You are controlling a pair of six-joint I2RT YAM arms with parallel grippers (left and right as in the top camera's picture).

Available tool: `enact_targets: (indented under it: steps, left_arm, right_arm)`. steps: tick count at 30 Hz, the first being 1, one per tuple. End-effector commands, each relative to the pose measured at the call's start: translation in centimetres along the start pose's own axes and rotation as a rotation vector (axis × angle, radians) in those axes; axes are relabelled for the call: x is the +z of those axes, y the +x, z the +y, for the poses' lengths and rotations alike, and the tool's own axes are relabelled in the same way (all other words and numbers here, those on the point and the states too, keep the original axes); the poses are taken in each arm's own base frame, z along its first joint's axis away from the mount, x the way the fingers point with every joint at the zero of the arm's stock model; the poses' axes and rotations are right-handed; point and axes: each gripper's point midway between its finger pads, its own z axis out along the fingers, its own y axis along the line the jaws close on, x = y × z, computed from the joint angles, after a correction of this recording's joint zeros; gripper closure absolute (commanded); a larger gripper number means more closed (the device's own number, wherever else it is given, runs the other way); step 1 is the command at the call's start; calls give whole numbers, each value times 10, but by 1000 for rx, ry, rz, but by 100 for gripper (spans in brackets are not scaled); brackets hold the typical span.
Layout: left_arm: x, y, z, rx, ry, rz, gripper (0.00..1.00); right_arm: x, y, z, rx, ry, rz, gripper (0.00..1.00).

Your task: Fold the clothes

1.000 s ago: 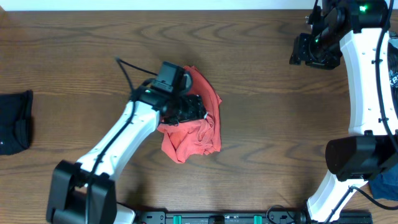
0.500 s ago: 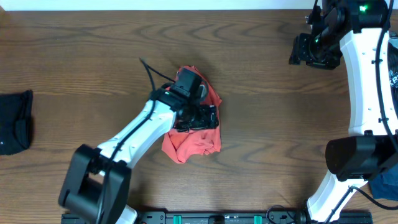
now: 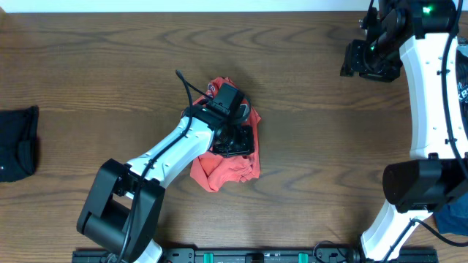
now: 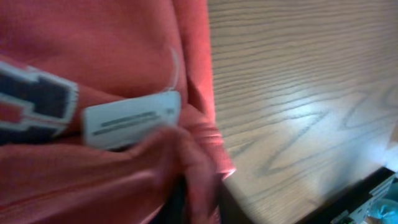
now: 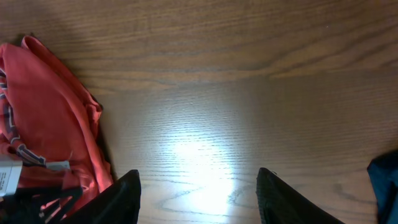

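A: Shirt loc?
B: Coral-red T-shirt [image 3: 223,166] is a crumpled heap mid table [image 3: 329,146], bunched with no flat panel showing. The top edge of the heap pokes out past the arm.
A: L arm?
B: The left gripper [image 3: 234,137] sits right on top of the heap, over its upper half, with the arm coming in from the lower-left corner.
A: Clamped on fabric?
B: It's closing on it now. The overhead shows only a dark mass on the cloth, and the left wrist cam is filled with red folds. Fingertips are only dark blurs there, at the bottom center.
A: Anything readable in the wrist cam?
B: White neck tag [image 4: 132,118] lies on the fabric w/ blurred print. Navy-and-white lettering [image 4: 34,102] is at the left edge. Bare wood to the right.
A: R arm?
B: The right gripper [image 5: 199,186] is up at the far-right corner in the overhead, well apart from the shirt. Its fingers [image 5: 124,199] are about half open w/ nothing between them, only tabletop below.
A: Other stuff?
B: Black cloth [image 3: 16,142] at the table's left edge, and blue cloth [image 3: 453,215] at the lower right — both well apart from the shirt.
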Motion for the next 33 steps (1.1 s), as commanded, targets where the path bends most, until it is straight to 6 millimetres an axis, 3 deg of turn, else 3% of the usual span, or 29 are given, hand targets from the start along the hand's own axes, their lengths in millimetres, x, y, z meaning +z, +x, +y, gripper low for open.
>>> enact_targets:
  steps: [1,6,10,14,20,26,33]
  left_arm:
    - [1,1,-8,3,40,18,94]
    - [-8,-9,-19,18,62,-14,94]
    - [-38,-36,-48,65,110,-104,94]
    - [-98,-75,-90,129,187,-260,94]
    - [-213,-118,-141,216,272,-517,94]
    - [-316,-149,-151,225,236,-805,94]
    - [-415,-160,-150,207,171,-1103,94]
  right_arm:
    - [-1,2,8,-36,-8,0,43]
    - [-1,1,8,-36,-9,-3,46]
    - [-1,-1,8,-36,-10,-10,48]
    - [-1,-1,9,-45,-11,-11,53]
    - [-1,-1,10,-48,-12,-13,61]
    - [0,2,23,-76,-27,-6,65]
    - [3,18,66,-176,-67,14,73]
